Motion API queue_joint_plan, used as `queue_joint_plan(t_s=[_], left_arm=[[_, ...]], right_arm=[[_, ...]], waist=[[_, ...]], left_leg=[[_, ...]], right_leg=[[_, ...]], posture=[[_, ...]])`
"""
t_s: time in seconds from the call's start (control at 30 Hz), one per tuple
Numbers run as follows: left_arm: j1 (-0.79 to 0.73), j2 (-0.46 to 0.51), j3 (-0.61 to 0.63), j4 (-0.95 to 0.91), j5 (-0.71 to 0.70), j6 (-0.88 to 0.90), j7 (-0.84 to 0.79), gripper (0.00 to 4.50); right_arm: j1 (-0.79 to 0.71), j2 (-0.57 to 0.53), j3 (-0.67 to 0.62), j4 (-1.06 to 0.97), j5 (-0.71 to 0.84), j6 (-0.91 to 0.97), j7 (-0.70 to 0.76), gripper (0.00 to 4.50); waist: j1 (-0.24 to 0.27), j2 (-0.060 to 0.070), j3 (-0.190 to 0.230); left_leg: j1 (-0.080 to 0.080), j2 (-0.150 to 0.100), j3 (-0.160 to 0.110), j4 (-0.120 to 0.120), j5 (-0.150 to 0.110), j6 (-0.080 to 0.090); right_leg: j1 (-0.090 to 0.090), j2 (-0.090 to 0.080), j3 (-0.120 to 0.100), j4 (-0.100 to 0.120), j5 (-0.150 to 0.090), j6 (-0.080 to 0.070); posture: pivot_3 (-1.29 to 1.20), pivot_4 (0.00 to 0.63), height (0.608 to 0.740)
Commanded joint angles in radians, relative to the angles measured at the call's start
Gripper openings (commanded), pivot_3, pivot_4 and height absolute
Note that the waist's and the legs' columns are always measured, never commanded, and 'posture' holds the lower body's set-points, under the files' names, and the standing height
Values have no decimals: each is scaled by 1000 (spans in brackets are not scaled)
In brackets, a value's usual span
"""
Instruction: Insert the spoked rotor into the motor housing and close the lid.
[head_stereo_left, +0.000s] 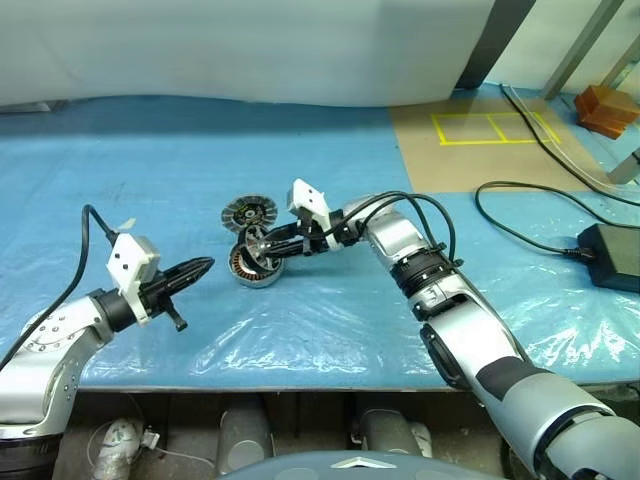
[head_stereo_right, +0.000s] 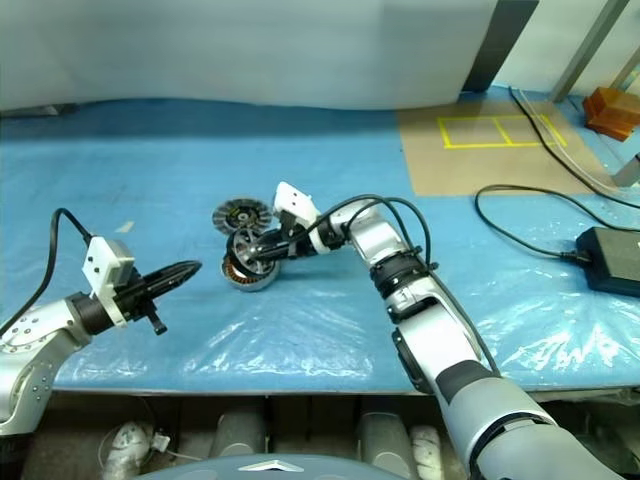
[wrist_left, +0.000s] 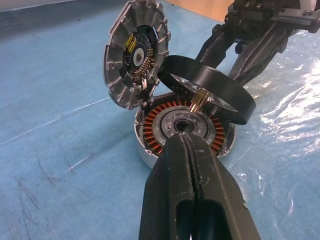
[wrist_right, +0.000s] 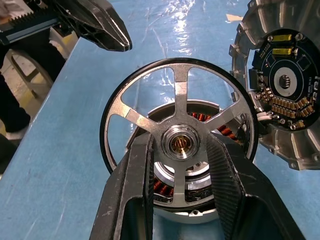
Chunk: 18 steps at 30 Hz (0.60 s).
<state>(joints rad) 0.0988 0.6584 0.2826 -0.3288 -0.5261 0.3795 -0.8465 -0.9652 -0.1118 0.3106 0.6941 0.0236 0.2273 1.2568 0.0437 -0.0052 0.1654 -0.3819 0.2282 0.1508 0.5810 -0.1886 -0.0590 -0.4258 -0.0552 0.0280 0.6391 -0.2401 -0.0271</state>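
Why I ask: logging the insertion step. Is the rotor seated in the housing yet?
Not yet. The right hand holds the spoked rotor tilted above the motor housing, whose copper windings are exposed.

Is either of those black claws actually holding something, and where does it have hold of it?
Yes: the right tool holds the rotor by its hub, fingers through the spokes, above the housing. The left tool is shut on nothing.

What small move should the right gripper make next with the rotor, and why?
Probably ease the rotor straight down, levelling it first. The right gripper holds it by the hub, tilted just above the housing, whose copper windings show through the spokes. The lid stands open beside it; the shut left gripper waits apart.
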Motion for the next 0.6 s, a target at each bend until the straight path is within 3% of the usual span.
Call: queue_joint_plan(t_s=[0.03, 0.4, 0.57, 0.6], left_arm=[[0, 1, 3, -28, -2, -10, 6, 0], [-8, -12, -19, -29, -3, -12, 19, 0], [-4, -14, -21, -31, -5, -13, 24, 0], [-3, -14, -21, -31, -6, -13, 24, 0]], right_arm=[[-19, 3, 6, 10, -5, -13, -5, 1188], [-21, 19, 46, 8, -40, -11, -21, 1188], [-28, 1, 58, -2, -39, 0, 18, 2751], [-30, 0, 57, -9, -33, 12, 27, 2751]], waist=[[0, 0, 0], [-3, 0, 0], [-2, 0, 0], [-1, 0, 0]], left_leg=[[0, 0, 0, 0, 0, 0], [2, 0, 0, 0, 0, 0], [1, 0, 0, 0, 0, 0], [1, 0, 0, 0, 0, 0]], right_leg=[[0, 0, 0, 0, 0, 0], [0, 0, 1, 1, 0, 0], [1, 0, 0, 0, 0, 0], [1, 0, 0, 0, 0, 0]], posture=[[0, 150, 740], [0, 150, 740], [0, 150, 740], [0, 150, 740]])
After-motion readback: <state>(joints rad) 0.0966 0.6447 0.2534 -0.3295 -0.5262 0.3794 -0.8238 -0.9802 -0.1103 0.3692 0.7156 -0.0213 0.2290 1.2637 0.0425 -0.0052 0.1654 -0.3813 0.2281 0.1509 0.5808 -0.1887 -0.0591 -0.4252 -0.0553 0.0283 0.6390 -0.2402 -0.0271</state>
